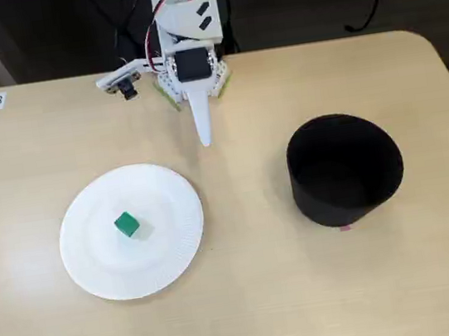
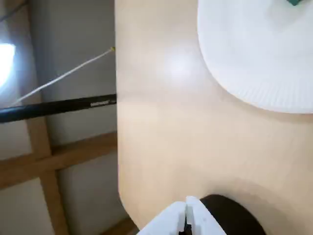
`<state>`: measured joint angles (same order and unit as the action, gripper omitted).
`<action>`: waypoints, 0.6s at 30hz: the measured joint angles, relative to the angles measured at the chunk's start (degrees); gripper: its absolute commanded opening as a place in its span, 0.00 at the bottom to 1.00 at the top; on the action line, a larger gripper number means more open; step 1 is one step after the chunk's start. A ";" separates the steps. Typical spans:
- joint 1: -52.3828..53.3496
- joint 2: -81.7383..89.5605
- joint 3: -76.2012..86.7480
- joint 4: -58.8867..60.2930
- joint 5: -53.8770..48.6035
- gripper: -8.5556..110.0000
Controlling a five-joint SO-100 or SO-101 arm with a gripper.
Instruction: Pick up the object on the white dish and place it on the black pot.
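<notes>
Waiting at the far edge, the end effector (image 1: 205, 141) is sitting closed and empty; reaching for the cube (image 1: 127, 224) on the dish (image 1: 95, 261) looks next, pot (image 1: 345, 169) right.

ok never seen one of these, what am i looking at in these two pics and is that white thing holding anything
It is a small robot arm fixed at the far edge of a light wooden table. The white spike is its gripper, two fingers pressed together, holding nothing.

One picture comes from a fixed camera looking down on the table. The other comes from a camera riding on the arm's wrist, so it is tilted; the gripper's tips poke in at the bottom.

On the table lie a white paper plate with a tiny green cube on it, and to its right in the fixed view an open black pot. The wrist view shows only part of the plate, a sliver of the cube and part of the pot.
</notes>
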<state>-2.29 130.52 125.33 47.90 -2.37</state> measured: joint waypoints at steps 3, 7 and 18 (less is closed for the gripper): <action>-1.49 -12.48 -8.26 2.29 -1.14 0.07; -3.52 -28.92 -20.57 8.44 -2.72 0.07; -3.69 -52.56 -35.68 16.00 -3.25 0.07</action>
<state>-5.98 77.96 89.65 63.90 -5.62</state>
